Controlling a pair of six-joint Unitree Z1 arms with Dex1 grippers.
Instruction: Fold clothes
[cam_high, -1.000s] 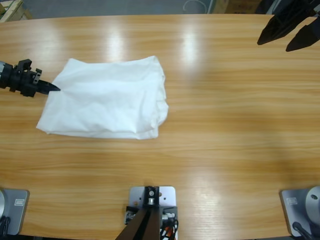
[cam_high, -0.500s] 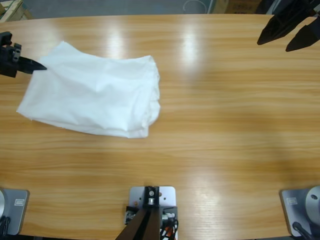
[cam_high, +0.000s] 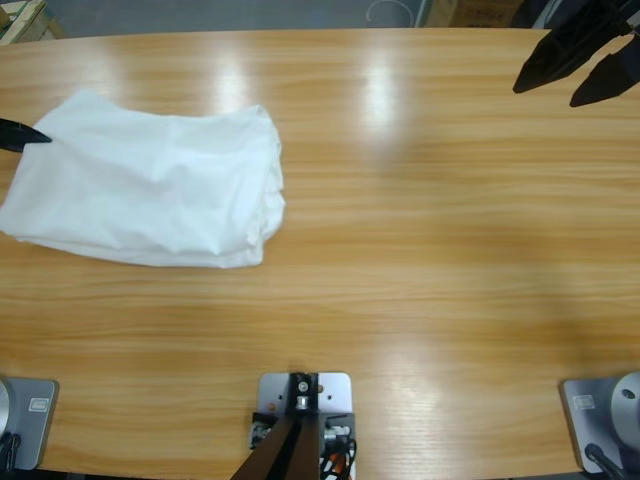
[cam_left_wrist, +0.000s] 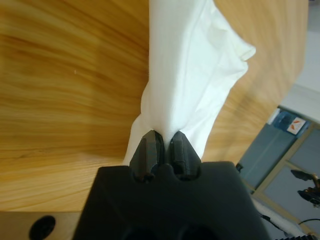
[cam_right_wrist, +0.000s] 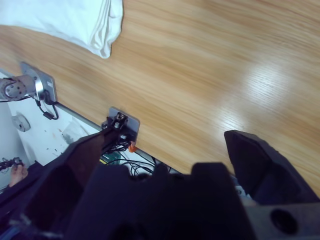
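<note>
High view: folded white T-shirt (cam_high: 150, 190) lying at table's (cam_high: 420, 250) left end. Left gripper (cam_left_wrist: 164, 148) pinching shirt edge tight between its jaws (we only see a black tip at left edge). Right gripper (cam_high: 575, 68) jaws spread, well apart at top right.

No text, label, brand, number or sign can be read anywhere in these views.

The left gripper (cam_high: 22, 133) is mostly cut off by the high view's left edge, and the folded T-shirt (cam_high: 150, 190) hides its logo.
</note>
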